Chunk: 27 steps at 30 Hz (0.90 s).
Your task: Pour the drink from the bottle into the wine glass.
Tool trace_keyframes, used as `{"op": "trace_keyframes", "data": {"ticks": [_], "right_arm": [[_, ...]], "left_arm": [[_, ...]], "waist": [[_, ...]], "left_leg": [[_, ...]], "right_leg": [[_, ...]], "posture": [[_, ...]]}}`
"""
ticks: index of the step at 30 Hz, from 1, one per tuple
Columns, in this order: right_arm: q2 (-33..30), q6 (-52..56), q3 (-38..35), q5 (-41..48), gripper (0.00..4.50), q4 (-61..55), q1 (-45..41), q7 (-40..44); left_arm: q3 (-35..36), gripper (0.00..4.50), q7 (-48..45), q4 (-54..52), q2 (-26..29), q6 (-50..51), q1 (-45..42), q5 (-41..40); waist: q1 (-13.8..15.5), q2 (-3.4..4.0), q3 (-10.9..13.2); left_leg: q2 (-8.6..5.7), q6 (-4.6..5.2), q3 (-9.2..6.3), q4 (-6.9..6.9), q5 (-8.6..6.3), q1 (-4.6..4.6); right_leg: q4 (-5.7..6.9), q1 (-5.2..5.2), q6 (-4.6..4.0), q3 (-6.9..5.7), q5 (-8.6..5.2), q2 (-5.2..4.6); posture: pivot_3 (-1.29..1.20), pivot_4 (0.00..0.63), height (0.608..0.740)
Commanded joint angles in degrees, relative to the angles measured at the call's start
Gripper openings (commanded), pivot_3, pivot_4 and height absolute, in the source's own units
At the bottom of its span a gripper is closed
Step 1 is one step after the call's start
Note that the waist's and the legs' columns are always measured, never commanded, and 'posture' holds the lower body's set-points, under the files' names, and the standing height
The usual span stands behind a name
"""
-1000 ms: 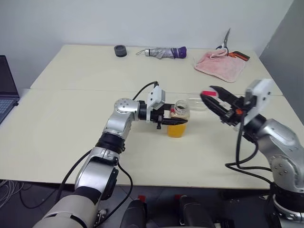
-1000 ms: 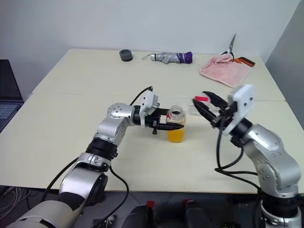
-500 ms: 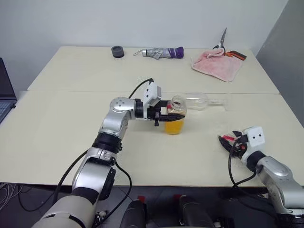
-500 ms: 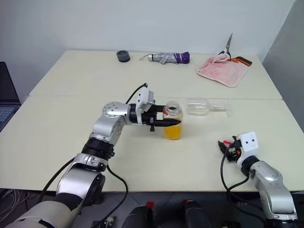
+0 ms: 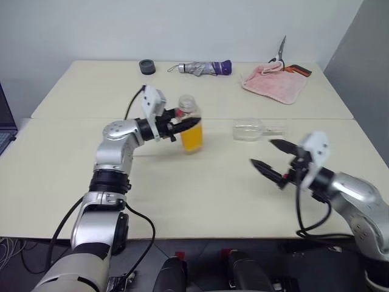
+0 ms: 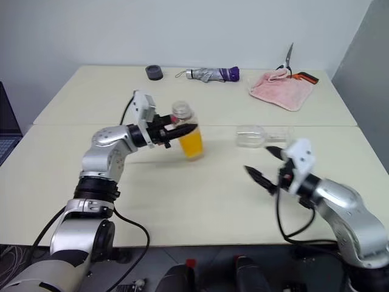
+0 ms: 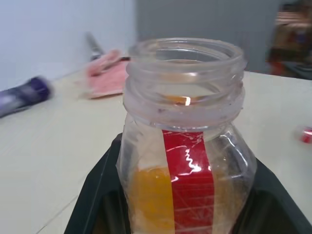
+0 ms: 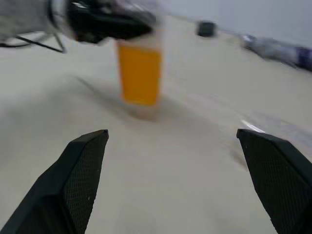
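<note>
The bottle [image 5: 191, 135] is uncapped, with a red label strip [image 7: 187, 170] and the orange drink [image 8: 140, 73] in its lower half. My left gripper [image 5: 189, 125] is shut on its upper body and holds it upright, at or just above the table left of centre. To its right the wine glass [image 5: 247, 129] lies on its side, stem pointing right. My right gripper [image 5: 263, 153] hangs open above the table in front of the glass, holding nothing and pointing toward the bottle. Its fingers [image 8: 80, 175] stand wide apart in the right wrist view.
Along the table's far edge lie a pink cloth [image 5: 273, 82] with scissors [image 5: 283, 50], a folded umbrella [image 5: 200, 67] and a small black round thing [image 5: 146, 66]. A laptop [image 6: 5, 121] stands at the left. A small red thing [image 7: 306, 134] lies on the table.
My left gripper has carried the bottle leftward, away from the glass. My right gripper held a red cap, dropped toward the near right of the table, and has come back up open and empty.
</note>
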Motion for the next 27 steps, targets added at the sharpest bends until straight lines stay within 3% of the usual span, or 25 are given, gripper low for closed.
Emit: {"op": "trace_keyframes", "data": {"ticks": [1,5,11,27], "right_arm": [[2.04,0.48,6.42,-3.34,4.5,3.68,-7.19,0.8],[7.82,-2.42,14.58,-9.79,4.5,12.25,-16.35,0.76],[12.66,-4.27,19.2,-14.96,4.5,17.07,-20.21,1.0],[18.25,-5.77,19.09,-21.69,4.5,20.49,-20.85,-0.57]], "left_arm": [[3.14,1.87,4.94,2.16,2.16,-2.47,-0.68,0.66],[4.92,1.87,8.0,5.77,3.73,-3.73,-0.7,0.6],[5.15,1.87,10.36,9.03,4.83,-6.19,-1.03,1.66],[4.18,1.87,19.15,13.62,2.32,-9.64,-2.15,3.67]], "waist": [[0.1,-0.01,0.0],[0.71,-0.03,0.01],[1.43,-0.05,-0.01],[1.36,-0.05,-0.01]], "left_leg": [[0.01,0.0,-0.04,0.01,0.0,-0.04],[-0.09,-0.01,-0.08,0.01,0.0,-0.23],[-0.06,-0.02,-0.07,0.02,0.01,-0.31],[-0.08,-0.02,-0.07,0.04,0.01,-0.2]], "right_leg": [[-0.02,0.0,0.0,-0.05,0.0,0.0],[-0.07,-0.12,-0.02,-0.16,0.01,-0.22],[-0.07,-0.19,-0.02,-0.19,0.01,-0.51],[0.09,-0.19,-0.04,-0.23,0.02,-0.31]], "posture": [[0.0,0.15,0.74],[0.0,0.15,0.74],[0.0,0.15,0.74],[0.0,0.15,0.74]]}}
